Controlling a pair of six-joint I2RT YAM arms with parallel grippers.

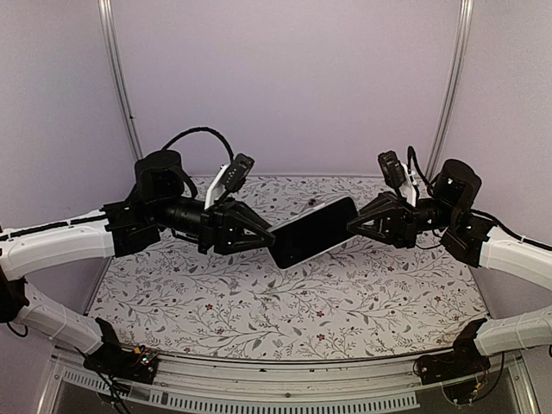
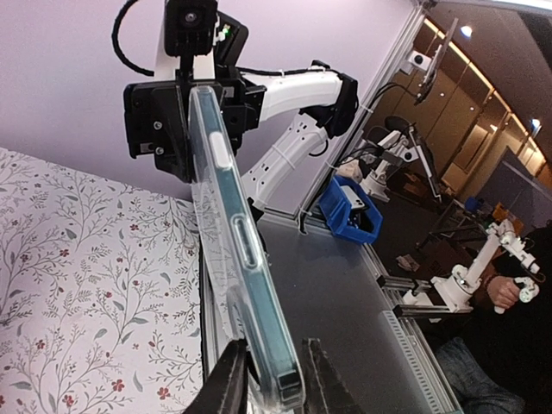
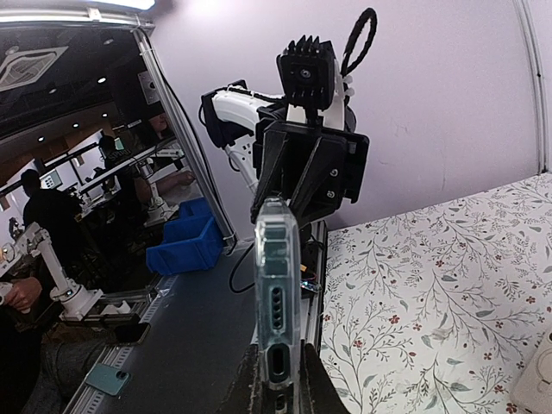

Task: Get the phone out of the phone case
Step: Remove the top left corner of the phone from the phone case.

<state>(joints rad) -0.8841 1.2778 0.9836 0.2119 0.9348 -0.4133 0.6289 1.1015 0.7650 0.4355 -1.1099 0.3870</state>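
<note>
Above the table [image 1: 216, 302], the phone [image 1: 312, 231] in its phone case [image 2: 207, 164] hangs gripped at one end, left gripper [image 1: 261, 235] closing at 9 o'clock, right gripper [image 1: 354, 224] clamped at 3 o'clock; prying the case off seems next.

Top view: phone [image 1: 312, 231] ends buried in the jaws, phone case [image 2: 233, 216] too small to tell apart (both wrist views crop jaw tips at bottom).

A floral cloth [image 1: 216, 302] covers the table [image 1: 285, 369].
</note>
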